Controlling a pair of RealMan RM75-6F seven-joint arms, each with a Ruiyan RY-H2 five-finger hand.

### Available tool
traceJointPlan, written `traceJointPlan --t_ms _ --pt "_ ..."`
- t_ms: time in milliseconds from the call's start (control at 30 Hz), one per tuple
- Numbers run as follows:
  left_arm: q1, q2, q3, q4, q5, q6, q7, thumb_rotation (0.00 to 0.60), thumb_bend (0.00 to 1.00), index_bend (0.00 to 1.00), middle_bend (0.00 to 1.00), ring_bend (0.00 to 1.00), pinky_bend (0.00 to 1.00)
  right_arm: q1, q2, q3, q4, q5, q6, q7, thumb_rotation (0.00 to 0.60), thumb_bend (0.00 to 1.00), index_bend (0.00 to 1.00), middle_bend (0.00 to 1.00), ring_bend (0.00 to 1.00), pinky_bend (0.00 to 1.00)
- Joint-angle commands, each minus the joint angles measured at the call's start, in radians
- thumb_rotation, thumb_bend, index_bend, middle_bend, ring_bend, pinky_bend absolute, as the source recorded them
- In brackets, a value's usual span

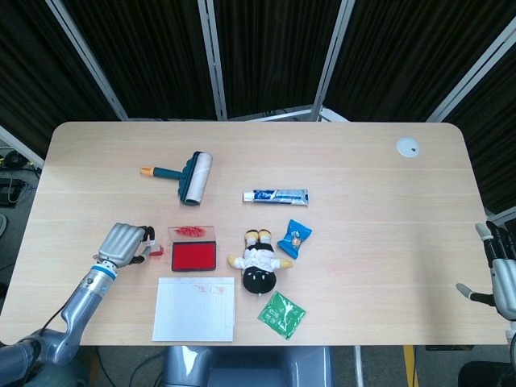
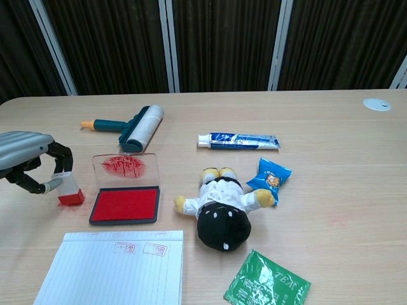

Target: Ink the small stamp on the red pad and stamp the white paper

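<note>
The small stamp, clear on top with a red base, stands on the table just left of the open red ink pad. My left hand curls over it from the left, and its fingers and thumb pinch the stamp's clear top. From the head view the stamp sits between the left hand and the pad. The white lined paper lies in front of the pad and bears two faint red marks near its top edge. My right hand hangs off the table's right edge, fingers apart and holding nothing.
A teal lint roller lies behind the pad. A toothpaste tube, a plush doll, a blue snack packet and a green tea packet are right of the pad and paper. A white disc sits far right.
</note>
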Motion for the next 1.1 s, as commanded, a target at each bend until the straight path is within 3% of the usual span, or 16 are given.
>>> traceJointPlan --t_ms 33,300,567,1100 --pt "-0.004 0.033 0.021 -0.005 0.066 0.022 -0.051 0.600 0.45 0.50 0.51 0.97 1.00 0.001 0.000 0.000 -0.001 0.002 -0.002 -0.001 0.600 0.00 0.00 0.00 0.00 0.00" --pt "-0.019 0.080 0.088 0.043 0.295 0.155 -0.148 0.600 0.45 0.57 0.56 0.96 1.00 0.003 -0.001 0.000 -0.005 0.006 -0.007 -0.002 0.600 0.00 0.00 0.00 0.00 0.00" --pt "-0.062 0.043 0.144 0.186 0.491 0.289 -0.234 0.600 0.45 0.60 0.58 0.97 1.00 0.004 -0.002 0.003 -0.014 0.008 -0.003 -0.009 0.600 0.00 0.00 0.00 0.00 0.00" --pt "-0.098 -0.149 0.107 0.309 0.420 0.220 -0.315 0.600 0.46 0.61 0.58 0.96 1.00 0.010 -0.008 0.009 0.002 0.036 -0.022 -0.010 0.600 0.00 0.00 0.00 0.00 0.00"
